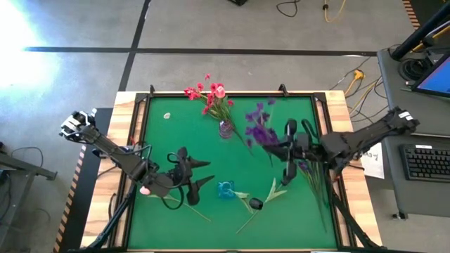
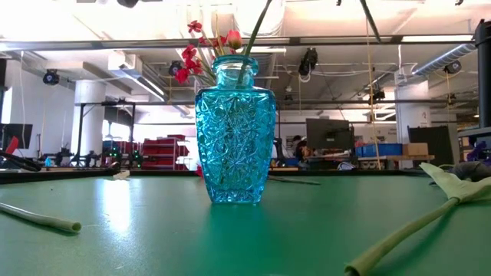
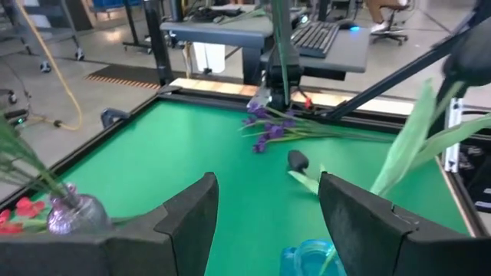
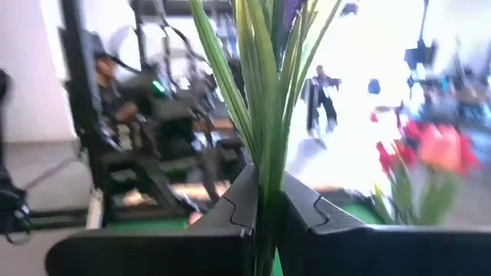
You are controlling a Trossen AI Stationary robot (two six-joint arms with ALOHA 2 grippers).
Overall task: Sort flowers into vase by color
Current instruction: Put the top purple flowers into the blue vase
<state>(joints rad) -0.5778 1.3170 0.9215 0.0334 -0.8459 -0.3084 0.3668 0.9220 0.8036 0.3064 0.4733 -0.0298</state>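
The right gripper was clenched on the purple flower spray, held right of the blue vase. The left gripper hovered beside that vase, fingers spread, empty. The floppy stems could easily miss the narrow neck.

Red flowers stand in a small clear vase at the bench's far side. A purple spray hangs pinched between the right gripper's fingers. Loose green stems lie beside the blue vase.

A white paper with printed text at the table's right edge.
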